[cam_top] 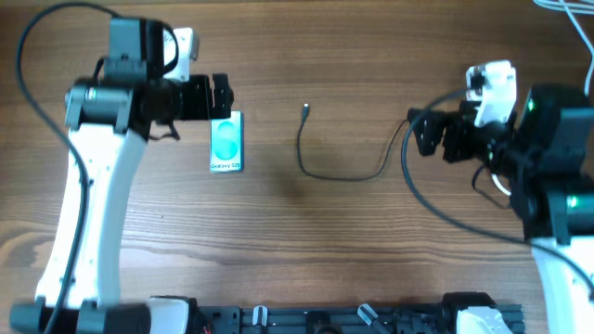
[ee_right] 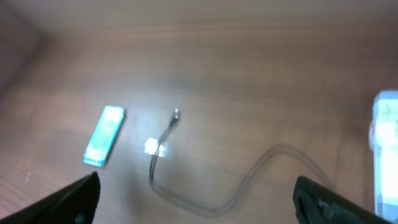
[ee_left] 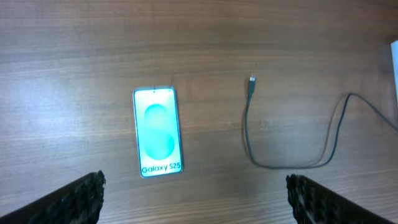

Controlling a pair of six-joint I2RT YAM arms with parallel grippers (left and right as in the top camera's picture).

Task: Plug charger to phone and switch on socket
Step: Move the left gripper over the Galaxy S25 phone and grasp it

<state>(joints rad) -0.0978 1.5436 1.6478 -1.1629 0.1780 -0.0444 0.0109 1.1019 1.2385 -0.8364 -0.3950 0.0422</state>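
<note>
Left wrist view: two dark fingertip pads (ee_left: 81, 196) sit in the lower corners of the frame, wide apart, with nothing between them; left gripper (ee_left: 196, 186) is released. In the overhead it hangs at upper left, just above the phone's (cam_top: 226, 141) top short edge.

Right wrist view: same picture, with pads in both lower corners and the right gripper (ee_right: 196, 183) spread open and empty. In the overhead it is at centre right.

Phone lies flat on the wooden table (cam_top: 371, 260), screen up and lit, long axis top-to-bottom in the overhead, "Galaxy S25" text at the lower end. Which short edge holds the port cannot be read.

Charger (cam_top: 343, 176) is loose on the table and apart from the phone. Its connector (cam_top: 306, 111) is right of the phone and points to the top of the frame, roughly parallel to the phone's long axis. The cable drops, curves right and runs under the right arm.

Socket (ee_right: 385, 149) shows only as a white body with a red mark at the right edge of the right wrist view; switch state unreadable.

Judgement: nothing plugged, nothing grasped. The connector lies left of the right jaws and right of the left jaws. The left is somewhat nearer but poised over the phone, so the right probably fetches the plug
</note>
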